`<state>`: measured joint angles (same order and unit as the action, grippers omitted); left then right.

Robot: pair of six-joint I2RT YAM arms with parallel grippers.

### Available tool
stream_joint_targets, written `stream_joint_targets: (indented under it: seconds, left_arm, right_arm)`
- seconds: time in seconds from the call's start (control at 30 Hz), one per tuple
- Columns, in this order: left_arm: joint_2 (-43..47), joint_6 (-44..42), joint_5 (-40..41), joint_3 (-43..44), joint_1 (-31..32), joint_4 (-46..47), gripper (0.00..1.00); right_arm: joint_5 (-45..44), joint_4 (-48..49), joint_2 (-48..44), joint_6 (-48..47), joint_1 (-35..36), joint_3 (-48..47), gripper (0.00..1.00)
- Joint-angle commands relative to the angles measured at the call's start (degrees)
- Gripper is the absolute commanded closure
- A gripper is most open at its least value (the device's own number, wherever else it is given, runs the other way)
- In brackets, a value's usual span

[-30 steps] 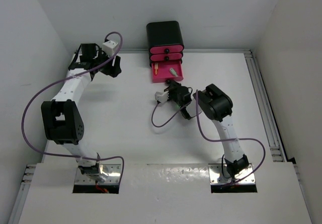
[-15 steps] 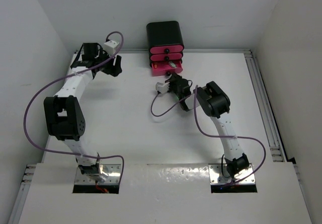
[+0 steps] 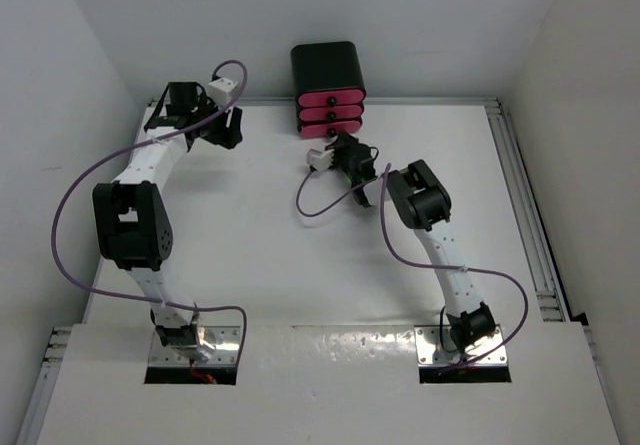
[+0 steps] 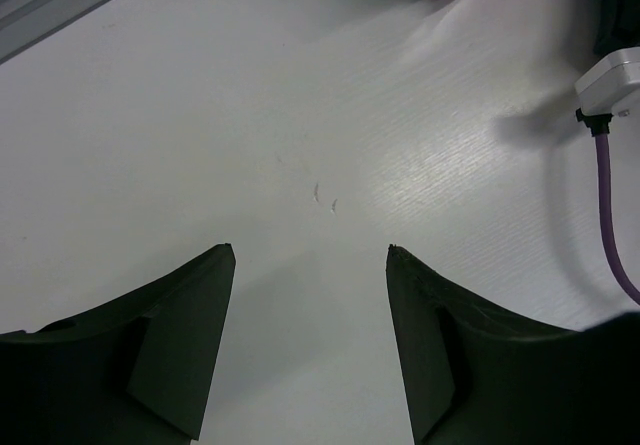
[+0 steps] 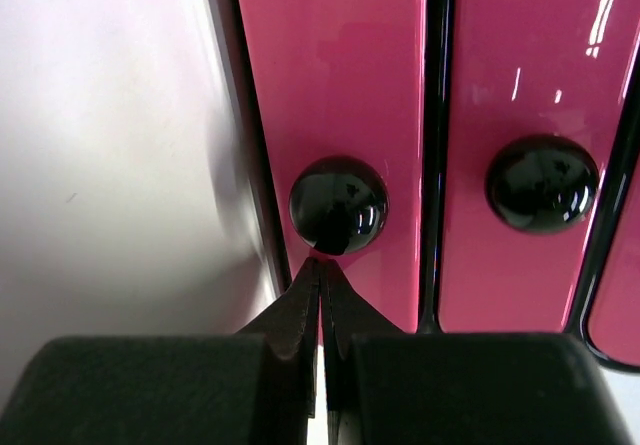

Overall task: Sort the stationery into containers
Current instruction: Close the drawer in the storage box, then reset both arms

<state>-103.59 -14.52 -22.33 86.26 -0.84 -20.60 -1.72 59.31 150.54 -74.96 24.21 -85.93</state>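
The black box [image 3: 328, 65] stands at the table's far edge with three pink drawers [image 3: 330, 112] all pushed in. In the right wrist view the bottom drawer front [image 5: 340, 95] and its dark knob [image 5: 338, 205] fill the frame, with the middle drawer's knob [image 5: 541, 183] beside it. My right gripper [image 5: 322, 261] is shut and empty, its tips touching the bottom knob; it shows in the top view [image 3: 341, 143] just in front of the box. My left gripper [image 4: 310, 250] is open and empty over bare table at the far left [image 3: 226, 133]. No stationery is in view.
A white connector [image 4: 610, 85] with a purple cable [image 4: 612, 215] sits on my right arm, right of my left gripper. A purple cable loop [image 3: 315, 200] hangs above the table from my right arm. A metal rail [image 3: 520, 195] runs along the right edge.
The bottom drawer, open a second ago with sticks inside, is now pushed shut. My right gripper moved toward the box with it. The left arm barely shifted.
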Motion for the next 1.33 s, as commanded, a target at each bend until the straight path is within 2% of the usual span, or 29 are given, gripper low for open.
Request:
stream_joint_targets:
  seconds: [0.0,0.3,0.4,0.47,0.53,0.67,0.8,0.83,0.87,0.9,0.93,0.97,1.0,1.03,1.07,1.17,1.3]
  left_arm:
    - [-0.21,0.29,0.62,3.13,0.23,0.91,0.31]
    - [-1.35,0.64,1.41,4.09,2.07,0.65,0.3]
    - [-1.44,0.73,1.32,4.36,2.07,0.47,0.3]
    - [-1.35,0.55,0.97,4.27,2.07,0.47,0.3]
    - [-0.91,0.55,0.53,4.01,1.98,0.21,0.3]
    - [0.66,0.46,-0.78,2.78,1.81,0.12,0.3]
    - [2.69,1.34,-2.98,-0.55,1.37,-0.05,0.28]
    - [3.74,1.78,-3.42,-1.44,1.46,-0.23,0.25]
    - [4.44,1.69,-4.3,-2.23,1.54,-0.93,0.17]
    - [4.97,0.91,-6.39,-3.63,1.72,-1.72,0.0]
    - [5.93,0.55,-7.11,-4.16,2.33,-3.29,0.0]
    - [6.47,0.46,-6.25,-4.78,2.86,-3.92,0.0]
    - [7.43,1.07,-4.67,-6.09,4.26,-4.18,0.0]
    - [7.96,1.16,-3.35,-6.71,4.88,-4.97,0.0]
    - [8.49,1.6,-1.86,-7.41,5.23,-4.98,0.0]
    - [10.51,3.1,0.44,-10.14,5.76,-4.54,0.0]
    - [14.03,5.82,1.06,-14.97,5.76,-0.94,0.0]
  right_arm:
    - [1.54,-2.35,1.95,2.01,-0.56,-4.14,1.0]
    - [3.12,-5.52,4.68,2.8,-0.91,-10.13,1.0]
    - [3.3,-5.08,4.06,3.15,-0.91,-9.17,0.94]
    - [4.35,-4.38,1.35,4.55,-0.83,-5.23,0.87]
    - [6.01,-3.85,-1.99,6.3,-0.83,-1.02,0.86]
    - [8.31,-1.13,-14.18,11.4,-0.56,14.45,0.8]
    - [6.64,-2.96,-26.59,20.87,0.14,27.02,0.66]
    - [4.03,-7.15,-29.31,23.25,0.31,30.26,0.62]
    - [2.52,-10.23,-34.47,26.06,0.4,31.08,0.57]
    - [0.68,-19.4,-37.22,32.88,0.23,31.17,0.44]
    - [-1.51,-25.41,-39.68,37.04,-0.03,30.48,0.36]
    - [-1.71,-31.56,-44.49,45.95,-1.34,29.17,0.28]
    - [-1.36,-43.37,-46.63,51.0,-2.22,26.72,0.17]
    - [0.64,-48.71,-50.22,55.32,-4.15,25.74,0.12]
    - [3.18,-57.2,-51.82,62.15,-5.3,24.59,0.01]
    - [6.82,-62.56,-58.76,71.07,-8.03,28.17,0.01]
    - [5.58,-64.49,-66.15,74.52,-9.35,34.15,0.01]
